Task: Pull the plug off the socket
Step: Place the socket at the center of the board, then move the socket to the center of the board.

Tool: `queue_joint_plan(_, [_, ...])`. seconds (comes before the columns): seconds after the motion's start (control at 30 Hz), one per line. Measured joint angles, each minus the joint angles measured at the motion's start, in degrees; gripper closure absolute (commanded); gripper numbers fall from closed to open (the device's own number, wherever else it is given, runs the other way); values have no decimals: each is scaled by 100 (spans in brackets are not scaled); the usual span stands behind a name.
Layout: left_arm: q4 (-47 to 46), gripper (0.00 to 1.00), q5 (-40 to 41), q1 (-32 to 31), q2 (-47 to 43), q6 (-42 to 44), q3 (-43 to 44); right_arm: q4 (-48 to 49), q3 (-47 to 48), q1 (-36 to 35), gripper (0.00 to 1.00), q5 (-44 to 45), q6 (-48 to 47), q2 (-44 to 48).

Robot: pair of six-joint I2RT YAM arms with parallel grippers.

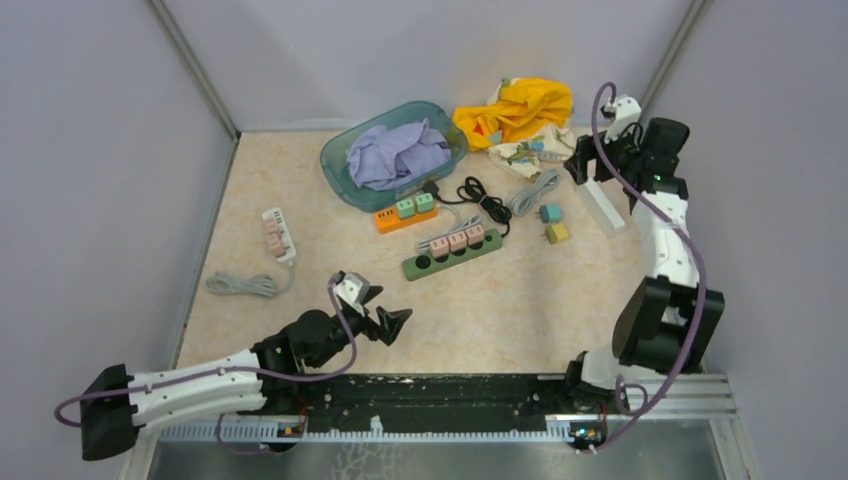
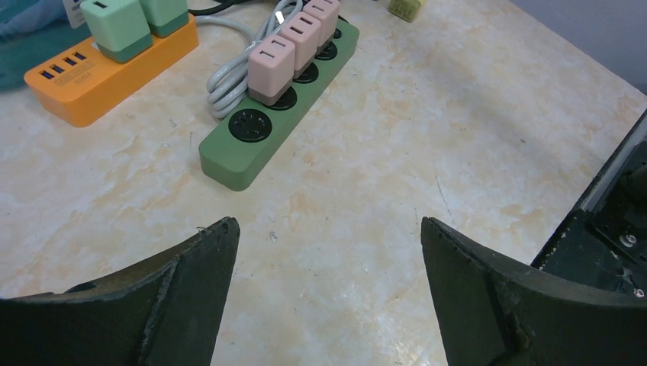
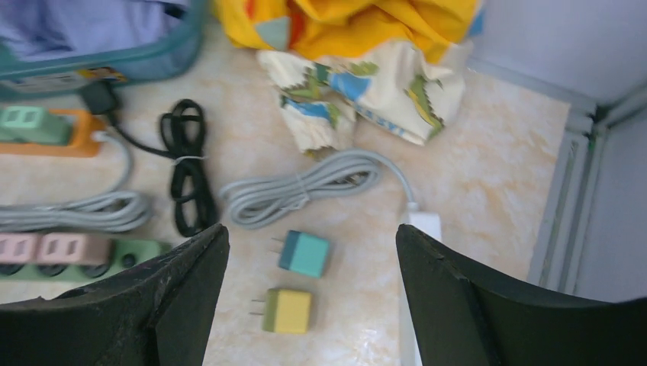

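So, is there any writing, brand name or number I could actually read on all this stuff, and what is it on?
No text can be read in any of the views.
Sticker on the teal basket: there is print, but it is too blurred to read.
Patterned cloth: coloured shapes only, no letters visible.
Pink plugs in the green power strip: no legible marking.

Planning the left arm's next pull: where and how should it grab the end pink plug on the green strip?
Come straight down from above and pinch the pink plug by its upper body, jaws across the width of the green strip. It stands upright, those two faces are free, and the next plug crowds its far face.
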State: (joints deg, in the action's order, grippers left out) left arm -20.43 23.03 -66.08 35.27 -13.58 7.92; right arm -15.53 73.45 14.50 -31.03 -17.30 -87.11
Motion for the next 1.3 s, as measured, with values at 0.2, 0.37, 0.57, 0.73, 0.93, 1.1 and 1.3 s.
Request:
queue_joint_plan(0.2, [13,3,-68,0,284,323,256,-26,-511,-2,20,-1565,129,1174])
queue_joint_plan(0.37, [15,0,-127,4,581,704,396,96,-1128,-2,21,-2500,400,1790])
queue_joint_plan(0.57, [-15,0,-181,90,1005,1128,492,332,-1729,-2,21,-3233,796,2022])
queue_joint_plan(0.73, [-42,0,-1003,887,1368,1141,723,734,-2190,-2,21,-3665,1215,2162])
queue_joint_plan(0.93, [-39,0,-2391,2118,2133,713,1331,1139,-2734,-2,20,-3853,1429,2476])
queue_joint_plan(1.1, [400,0,-3324,2623,3163,503,2232,1342,-2771,-2,20,-3945,1502,2485])
queue_joint_plan(1.3, [1294,1,-3617,2734,4186,737,3248,1478,-2830,-2,20,-4026,1561,2485])
